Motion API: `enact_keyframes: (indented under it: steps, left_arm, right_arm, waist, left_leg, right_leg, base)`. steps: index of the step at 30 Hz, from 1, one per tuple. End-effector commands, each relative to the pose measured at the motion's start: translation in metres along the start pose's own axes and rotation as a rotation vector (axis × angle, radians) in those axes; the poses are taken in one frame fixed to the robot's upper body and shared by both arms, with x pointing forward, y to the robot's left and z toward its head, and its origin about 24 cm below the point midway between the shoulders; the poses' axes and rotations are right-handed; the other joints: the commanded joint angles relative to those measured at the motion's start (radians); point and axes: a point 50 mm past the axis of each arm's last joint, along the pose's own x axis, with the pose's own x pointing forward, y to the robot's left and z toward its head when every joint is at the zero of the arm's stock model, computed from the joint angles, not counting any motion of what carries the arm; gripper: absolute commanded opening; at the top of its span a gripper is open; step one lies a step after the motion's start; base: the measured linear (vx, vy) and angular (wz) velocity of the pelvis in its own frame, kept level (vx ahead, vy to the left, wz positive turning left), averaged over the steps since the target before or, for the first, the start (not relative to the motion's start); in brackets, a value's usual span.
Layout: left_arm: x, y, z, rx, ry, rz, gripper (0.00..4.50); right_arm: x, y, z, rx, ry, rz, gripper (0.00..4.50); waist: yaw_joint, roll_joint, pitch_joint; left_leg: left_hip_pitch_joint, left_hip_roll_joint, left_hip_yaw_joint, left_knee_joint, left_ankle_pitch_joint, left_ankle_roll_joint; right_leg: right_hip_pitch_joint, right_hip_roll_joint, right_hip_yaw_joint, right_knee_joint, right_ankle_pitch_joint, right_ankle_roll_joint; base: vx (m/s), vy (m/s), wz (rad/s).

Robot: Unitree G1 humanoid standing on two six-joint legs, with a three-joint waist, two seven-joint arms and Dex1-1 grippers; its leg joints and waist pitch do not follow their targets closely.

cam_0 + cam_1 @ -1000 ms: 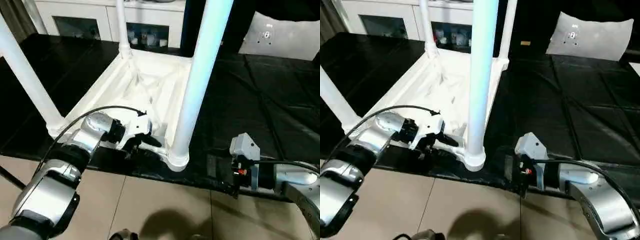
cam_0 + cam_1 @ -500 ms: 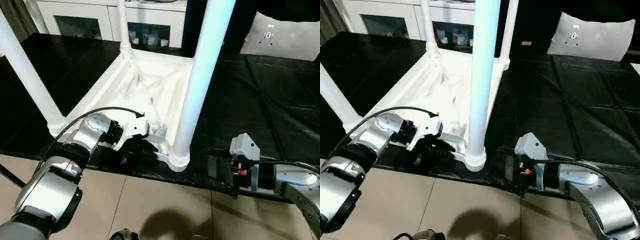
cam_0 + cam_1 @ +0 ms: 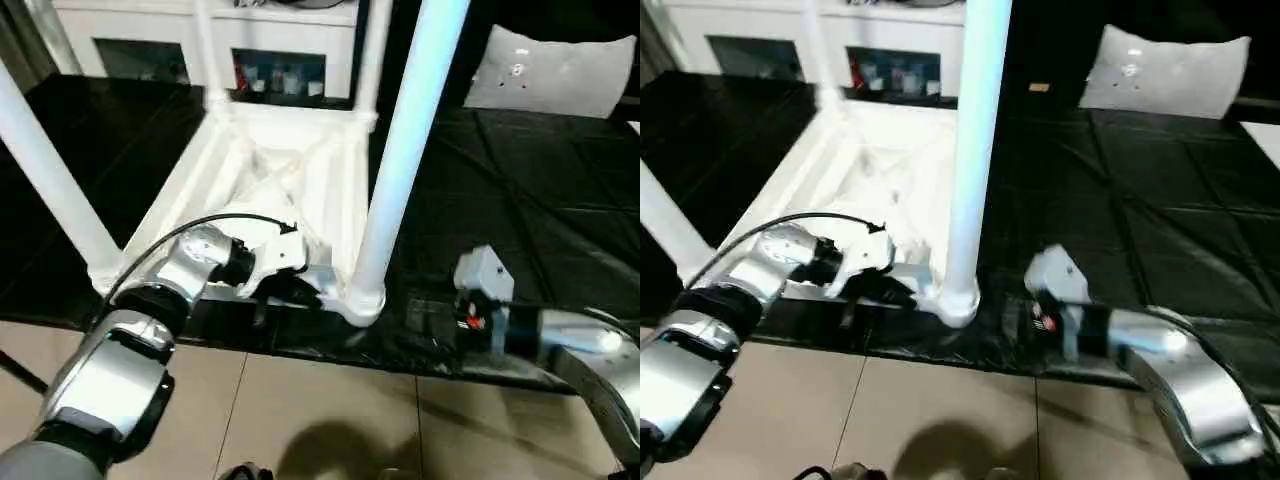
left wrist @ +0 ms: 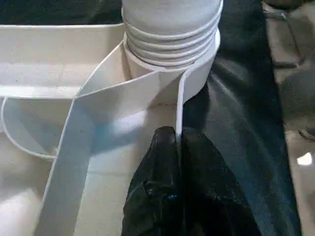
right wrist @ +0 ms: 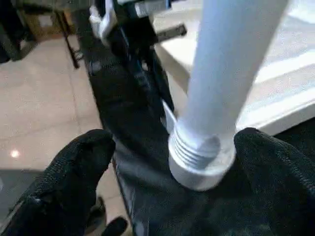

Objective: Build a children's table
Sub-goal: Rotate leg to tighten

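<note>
The children's table lies upside down on the black padded surface [image 3: 530, 200], its white top [image 3: 290, 170] showing X ribs. The legs stand upright in the corner sockets: the near leg [image 3: 400, 160], a left leg [image 3: 50, 170] and two at the back. My left gripper [image 4: 177, 135] is shut on the thin rim [image 4: 178, 103] of the top, just beside the near leg's ribbed socket [image 4: 170, 29]. My right gripper [image 5: 174, 140] is open, one black finger [image 5: 74, 167] on each side of the near leg's base [image 5: 197, 157], apart from it.
A white cabinet [image 3: 150, 40] with glass doors stands behind the surface. At the back right a white panel [image 3: 550, 70] leans. The surface's front edge runs just below the near socket, with beige floor tiles [image 3: 300, 410] beyond it.
My left gripper has closed onto the table top's rim beside the near socket. The right gripper stays open. The camera has shifted a little.
</note>
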Motion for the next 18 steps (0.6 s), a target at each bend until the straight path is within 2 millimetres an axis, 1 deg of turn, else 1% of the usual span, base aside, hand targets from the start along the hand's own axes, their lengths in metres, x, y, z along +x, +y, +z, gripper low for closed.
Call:
enact_keyframes:
  steps: [1, 2, 3, 4, 7, 8, 9, 10, 11, 12, 13, 18]
  left_arm:
    - [0.004, 0.004, -0.002, -0.1, -0.036, 0.095, 0.03]
    - [0.006, 0.003, 0.0, -0.098, -0.048, 0.093, 0.03]
    - [0.01, 0.0, 0.003, -0.067, -0.06, 0.053, 0.03]
    - [0.011, -0.002, 0.003, -0.059, -0.054, 0.038, 0.03]
    - [0.012, -0.005, 0.003, -0.034, -0.045, 0.006, 0.03]
    - [0.013, -0.006, 0.003, -0.027, -0.051, -0.01, 0.03]
    - [0.013, -0.008, 0.003, -0.018, -0.054, -0.026, 0.03]
    - [0.012, -0.012, 0.001, 0.002, -0.04, -0.058, 0.03]
    - [0.012, -0.012, 0.001, 0.002, -0.04, -0.058, 0.03]
    - [0.011, -0.013, 0.0, 0.007, -0.032, -0.066, 0.03]
    - [0.01, -0.015, -0.002, 0.028, -0.015, -0.08, 0.03]
    - [0.008, -0.016, -0.004, 0.042, -0.004, -0.06, 0.03]
  right_arm:
    - [0.001, -0.005, 0.002, -0.021, 0.009, -0.022, 4.5]
    - [0.001, -0.006, 0.002, -0.023, 0.01, -0.021, 4.5]
    - [0.0, -0.008, 0.001, -0.026, 0.016, -0.024, 4.5]
    - [0.0, -0.009, 0.001, -0.028, 0.02, -0.027, 4.5]
    - [0.0, -0.01, 0.0, -0.028, 0.024, -0.029, 4.5]
    - [-0.001, -0.011, -0.001, -0.029, 0.028, -0.034, 4.5]
    - [-0.001, -0.012, -0.002, -0.028, 0.03, -0.036, 4.5]
    - [-0.001, -0.012, -0.002, -0.029, 0.031, -0.039, 4.5]
    - [-0.001, -0.012, -0.002, -0.029, 0.031, -0.039, 4.5]
    - [-0.001, -0.013, -0.003, -0.03, 0.032, -0.039, 4.5]
    - [-0.002, -0.013, -0.004, -0.029, 0.039, -0.034, 4.5]
    - [-0.004, -0.015, -0.004, -0.035, 0.048, -0.028, 4.5]
  waist:
    - [0.003, -0.016, -0.057]
    - [0.004, -0.017, -0.058]
    - [0.003, -0.018, -0.059]
    - [0.003, -0.016, -0.063]
    - [0.001, -0.015, -0.066]
    - [0.003, -0.015, -0.067]
    - [0.007, -0.015, -0.069]
    - [0.01, -0.007, -0.07]
    - [0.009, -0.009, -0.069]
    - [0.011, -0.007, -0.07]
    - [0.013, -0.005, -0.069]
    - [0.016, -0.005, -0.067]
  left_leg:
    - [0.031, 0.068, -0.032, -0.086, -0.289, 0.001]
    - [0.03, 0.069, -0.031, -0.085, -0.275, 0.005]
    - [0.023, 0.068, -0.031, -0.086, -0.254, 0.014]
    - [0.022, 0.068, -0.03, -0.086, -0.232, 0.024]
    - [0.025, 0.068, -0.026, -0.08, -0.206, 0.048]
    - [0.024, 0.068, -0.025, -0.079, -0.196, 0.055]
    - [0.023, 0.068, -0.023, -0.078, -0.164, 0.072]
    - [0.025, 0.07, -0.024, -0.079, -0.158, 0.078]
    - [0.025, 0.07, -0.024, -0.08, -0.158, 0.079]
    - [0.027, 0.071, -0.023, -0.081, -0.16, 0.081]
    - [0.028, 0.073, -0.024, -0.082, -0.162, 0.08]
    - [0.03, 0.075, -0.023, -0.085, -0.182, 0.072]
  right_leg:
    - [0.021, -0.082, 0.024, -0.09, -0.229, -0.287]
    - [0.022, -0.084, 0.025, -0.092, -0.222, -0.281]
    - [0.025, -0.083, 0.025, -0.091, -0.2, -0.274]
    - [0.026, -0.083, 0.024, -0.088, -0.162, -0.273]
    - [0.024, -0.081, 0.024, -0.086, -0.082, -0.29]
    - [0.025, -0.082, 0.024, -0.085, -0.064, -0.293]
    - [0.027, -0.082, 0.023, -0.082, -0.014, -0.3]
    - [0.027, -0.081, 0.022, -0.081, 0.007, -0.305]
    - [0.027, -0.081, 0.021, -0.08, 0.012, -0.309]
    - [0.026, -0.081, 0.02, -0.079, 0.017, -0.314]
    - [0.027, -0.081, 0.019, -0.078, 0.02, -0.316]
    - [0.026, -0.081, 0.017, -0.079, 0.007, -0.317]
  base:
    - [0.0, 0.0, 0.0]
    - [0.0, 0.0, 0.0]
    - [0.0, 0.0, 0.0]
    - [0.0, 0.0, 0.0]
    - [0.0, 0.0, 0.0]
    - [0.0, 0.0, 0.0]
    - [0.0, 0.0, 0.0]
    - [0.0, 0.0, 0.0]
    - [0.0, 0.0, 0.0]
    - [0.0, 0.0, 0.0]
    - [0.0, 0.0, 0.0]
    - [0.0, 0.0, 0.0]
